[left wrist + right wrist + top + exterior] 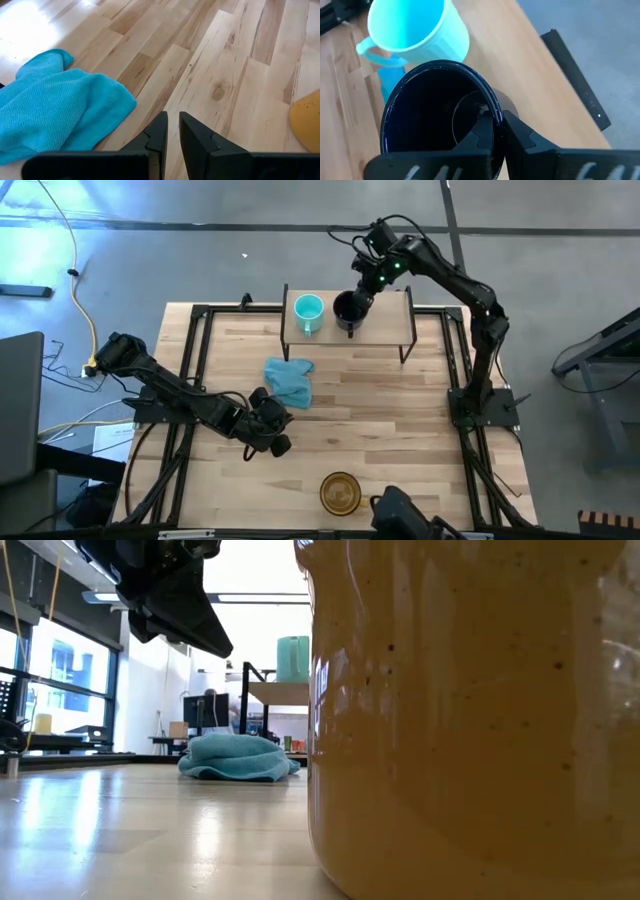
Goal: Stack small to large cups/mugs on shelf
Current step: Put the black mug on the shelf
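Left gripper [272, 432] parked low over the table [400, 430], fingers almost touching, empty; blue-teal cloth [290, 380] just ahead of it, amber-brown mug [340, 492] off to its side near the front edge. Turquoise mug [308, 312] upright on the shelf [395, 325], just beside the right gripper [352, 307]. Right gripper clamped on the black mug's [347, 310] rim, one finger inside, one outside. Best lowered level, base flat on the board, clear of the turquoise handle before letting go.

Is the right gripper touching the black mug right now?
Touching. The right wrist view shows the right gripper shut on the rim of the black mug, one finger inside, one outside, beside the turquoise mug on the shelf.
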